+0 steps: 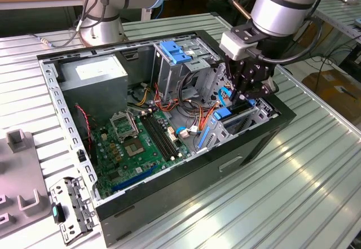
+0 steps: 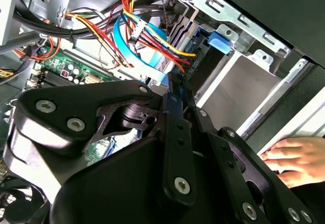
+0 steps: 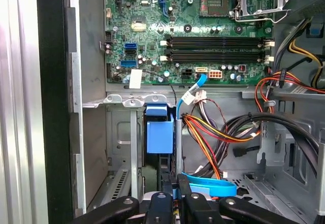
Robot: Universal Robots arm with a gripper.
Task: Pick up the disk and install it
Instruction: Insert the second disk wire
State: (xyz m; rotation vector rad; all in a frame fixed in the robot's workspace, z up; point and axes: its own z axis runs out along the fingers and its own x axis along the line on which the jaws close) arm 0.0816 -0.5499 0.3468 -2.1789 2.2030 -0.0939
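The arm reaches down from the exterior view's upper right, wrist vertical, black gripper (image 1: 246, 94) pointing straight down. In both wrist views its fingers (image 3: 184, 196) stand nearly together, linkages spread. A person's hand (image 2: 293, 160) lies flat beside the gripper.

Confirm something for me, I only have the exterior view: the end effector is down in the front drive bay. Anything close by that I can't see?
Observer: Yes. In the second wrist view a person's hand lies beside the black case wall.
Operator: And the disk?
Observer: In the first wrist view the disk, blue rail showing, stands in the bay just beyond the end effector.
Operator: Cables?
Observer: A blue flat cable runs right beside the end effector there.
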